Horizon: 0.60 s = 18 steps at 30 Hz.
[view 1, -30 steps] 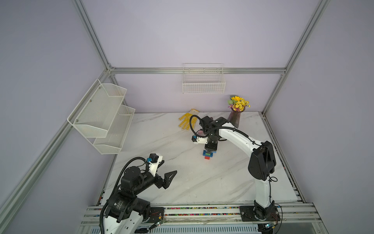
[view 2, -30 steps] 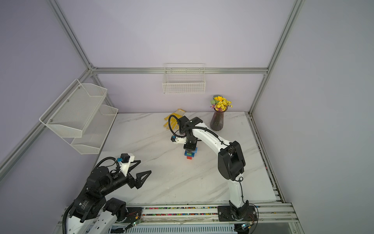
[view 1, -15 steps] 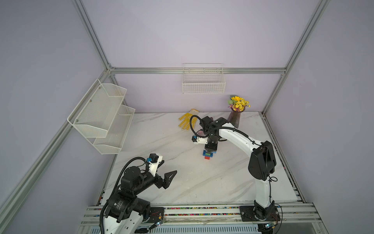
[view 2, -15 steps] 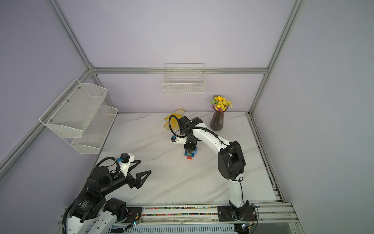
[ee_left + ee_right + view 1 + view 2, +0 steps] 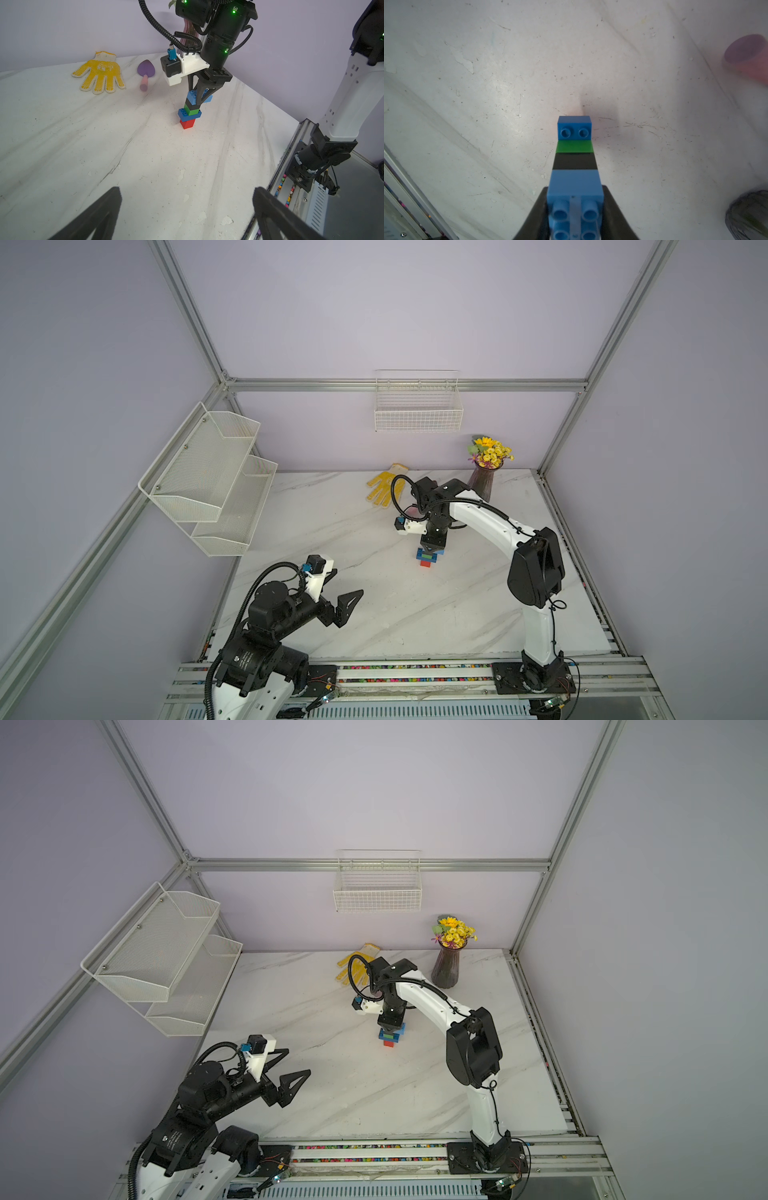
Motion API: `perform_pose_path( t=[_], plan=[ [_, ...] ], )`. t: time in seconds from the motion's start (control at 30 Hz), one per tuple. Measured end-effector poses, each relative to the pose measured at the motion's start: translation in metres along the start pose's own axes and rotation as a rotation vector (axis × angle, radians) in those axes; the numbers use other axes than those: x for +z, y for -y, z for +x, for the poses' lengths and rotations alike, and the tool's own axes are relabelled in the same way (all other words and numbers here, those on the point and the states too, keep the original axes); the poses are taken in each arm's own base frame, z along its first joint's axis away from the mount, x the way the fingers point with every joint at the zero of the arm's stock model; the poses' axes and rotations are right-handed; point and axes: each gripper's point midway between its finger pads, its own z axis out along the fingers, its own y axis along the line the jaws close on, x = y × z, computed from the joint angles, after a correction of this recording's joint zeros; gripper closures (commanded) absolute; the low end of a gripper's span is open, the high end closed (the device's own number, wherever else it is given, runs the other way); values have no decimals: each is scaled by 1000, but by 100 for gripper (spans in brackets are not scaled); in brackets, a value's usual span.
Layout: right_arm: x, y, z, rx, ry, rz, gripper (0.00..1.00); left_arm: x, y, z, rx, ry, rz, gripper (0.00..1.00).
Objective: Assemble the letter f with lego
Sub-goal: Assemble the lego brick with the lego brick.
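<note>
Blue top brick [image 5: 575, 185] sat pinched between the closed jaws of the right gripper [image 5: 200, 98], capping the letter f [image 5: 190, 113]: black, green, blue and red stacked beneath the jaws, upright on the marble table [image 5: 104, 145]. Left gripper [image 5: 187, 191] gaped empty, well apart. Seemingly final seating; next, release cleanly without toppling it.

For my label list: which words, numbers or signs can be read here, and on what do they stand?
No text can be read.
White print on the left arm's base: too small to read.
Printed mark on the yellow glove: no legible letters.
</note>
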Motion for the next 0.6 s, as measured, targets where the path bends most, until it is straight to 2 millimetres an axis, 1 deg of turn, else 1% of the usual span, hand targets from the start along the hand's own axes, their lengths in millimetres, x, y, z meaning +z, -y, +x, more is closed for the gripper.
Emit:
perform_pose_path(
  t=[0.37, 0.6],
  plan=[
    [3, -1, 2, 10, 11, -20, 99, 0, 0, 0, -5, -1, 0, 0],
    [3, 0, 3, 10, 25, 13, 98, 1, -1, 1, -7, -6, 0, 0]
  ],
)
